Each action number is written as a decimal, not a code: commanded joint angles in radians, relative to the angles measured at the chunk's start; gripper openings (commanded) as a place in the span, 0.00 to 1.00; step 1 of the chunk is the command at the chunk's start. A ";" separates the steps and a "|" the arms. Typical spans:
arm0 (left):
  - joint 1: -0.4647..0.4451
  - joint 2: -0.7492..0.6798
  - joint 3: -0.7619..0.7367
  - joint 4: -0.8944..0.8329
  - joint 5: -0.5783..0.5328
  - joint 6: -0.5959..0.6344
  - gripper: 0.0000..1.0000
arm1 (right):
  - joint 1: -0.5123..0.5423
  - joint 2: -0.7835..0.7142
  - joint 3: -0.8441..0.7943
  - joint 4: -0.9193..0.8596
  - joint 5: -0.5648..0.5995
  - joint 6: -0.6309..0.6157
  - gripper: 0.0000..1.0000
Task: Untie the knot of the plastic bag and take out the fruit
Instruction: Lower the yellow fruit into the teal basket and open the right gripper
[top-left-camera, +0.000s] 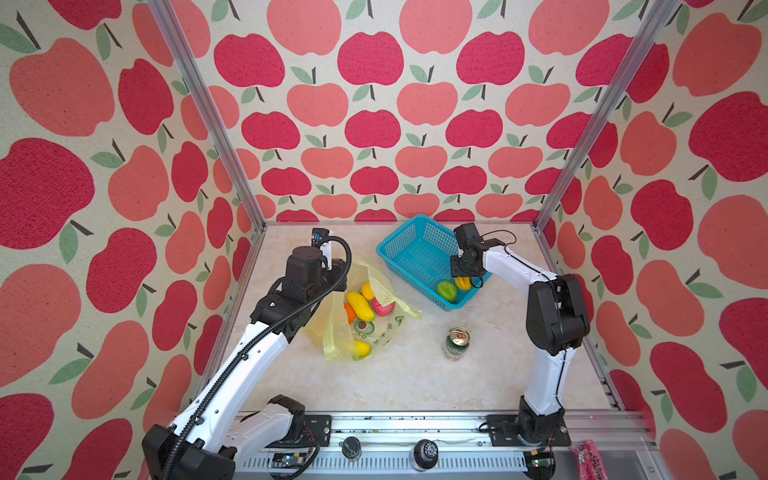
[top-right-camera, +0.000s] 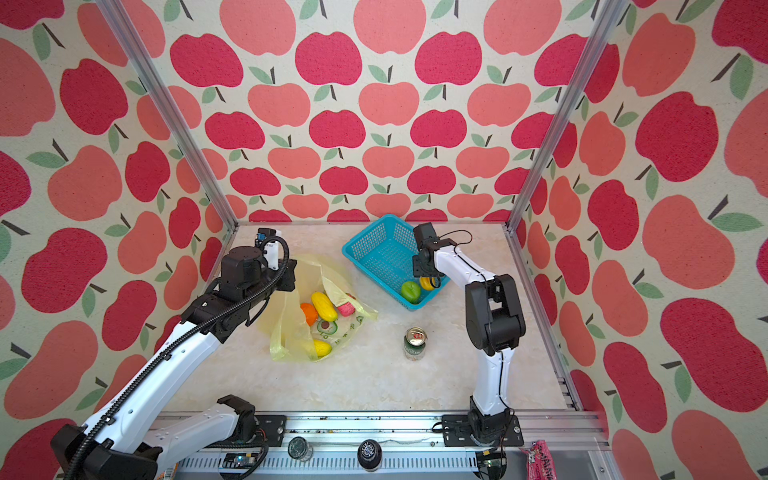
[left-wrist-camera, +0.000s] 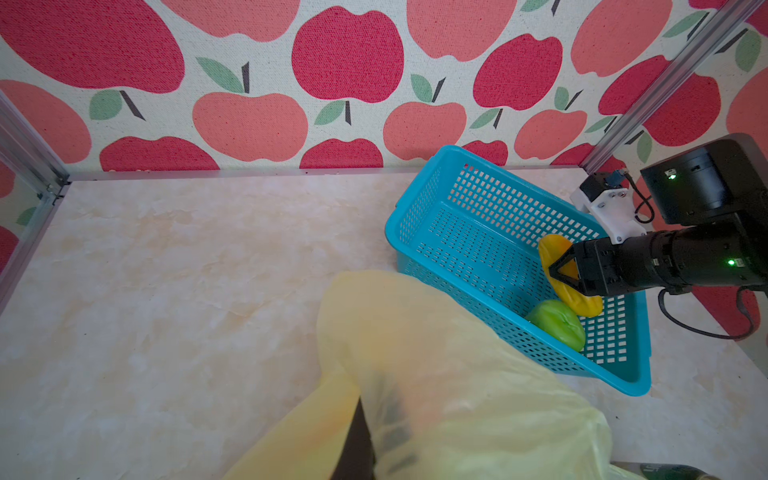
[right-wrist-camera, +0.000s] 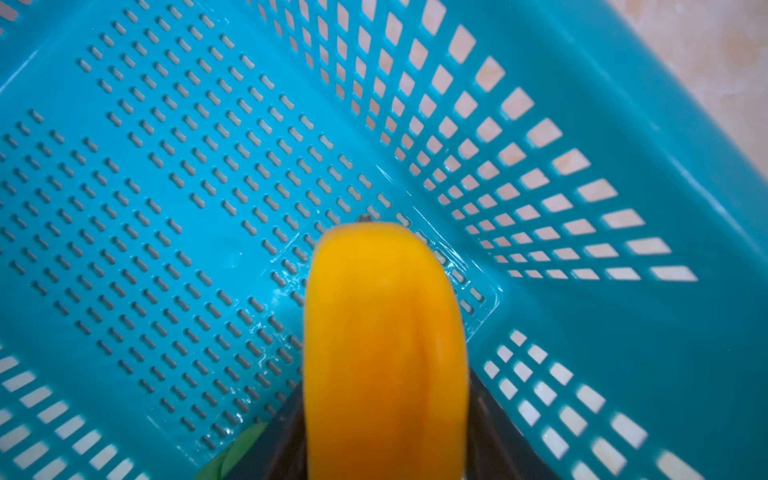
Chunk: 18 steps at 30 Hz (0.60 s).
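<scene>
The pale-yellow plastic bag (top-left-camera: 332, 332) (left-wrist-camera: 457, 395) lies open at mid-left of the table. My left gripper (top-left-camera: 338, 274) is shut on its raised edge, which drapes over the jaws. The knot is out of view. Inside the bag lie a long yellow fruit (top-left-camera: 360, 305), an orange one (top-left-camera: 349, 313), a pink-red one (top-left-camera: 383, 307) and a small yellow one (top-left-camera: 360, 348). My right gripper (top-left-camera: 465, 279) (right-wrist-camera: 384, 415) hangs low in the teal basket (top-left-camera: 399, 239). Its fingers flank a yellow-orange fruit (right-wrist-camera: 384, 324) (left-wrist-camera: 552, 247); whether they still press it is hidden. A green fruit (top-left-camera: 446, 291) lies beside it.
A green drink can (top-left-camera: 457, 343) stands upright in front of the basket, right of the bag. A pink snack packet (top-left-camera: 590, 457) lies on the front rail at the right. Apple-patterned walls and metal posts close in the table on three sides.
</scene>
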 joint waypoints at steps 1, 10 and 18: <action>-0.005 -0.026 0.006 0.003 -0.001 0.015 0.00 | 0.000 -0.007 0.014 -0.032 0.002 0.019 0.64; -0.005 -0.028 0.013 -0.004 -0.011 0.016 0.00 | 0.013 -0.202 -0.127 0.064 -0.012 0.022 0.77; -0.008 -0.006 0.007 0.007 0.005 0.010 0.00 | 0.088 -0.538 -0.350 0.241 0.013 -0.008 0.73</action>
